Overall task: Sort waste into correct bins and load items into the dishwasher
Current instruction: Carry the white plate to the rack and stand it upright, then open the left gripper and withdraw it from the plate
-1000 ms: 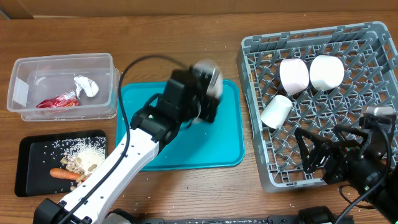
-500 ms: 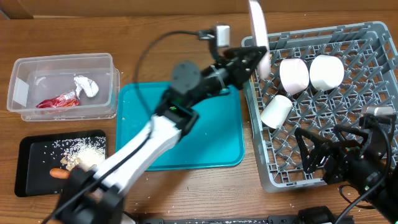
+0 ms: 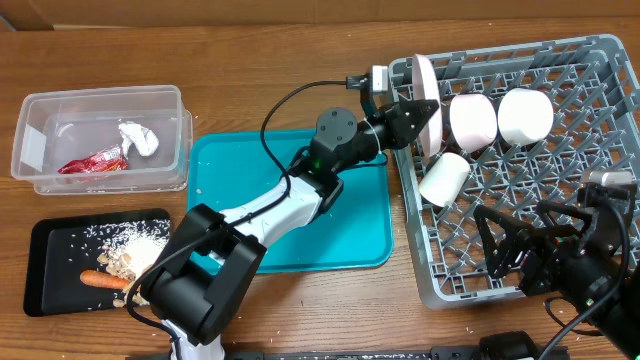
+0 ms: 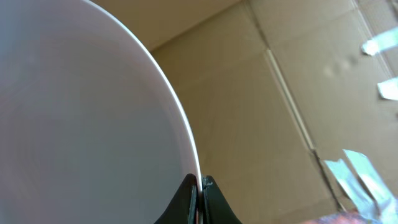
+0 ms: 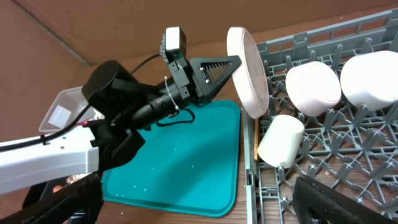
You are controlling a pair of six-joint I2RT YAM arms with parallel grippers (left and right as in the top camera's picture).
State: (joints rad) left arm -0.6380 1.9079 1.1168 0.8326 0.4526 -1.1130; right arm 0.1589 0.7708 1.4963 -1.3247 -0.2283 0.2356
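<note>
Left gripper pinches the plate by its rim, holding it upright at its fingertips over the rack's left wall. Right gripper hangs spread, empty.

wooden table; tub, black tray, teal tray, rack atop

Place: a robot test lab, arranged like a kitchen corner.
Walls: brown cardboard with pieces of tape, standing behind the wooden tabletop.
Machines: a white robot arm and a black one, with a loose black cable and a wrist camera.
Kitchen props: a grey dish rack, a teal tray, a clear tub, a black tray.
</note>
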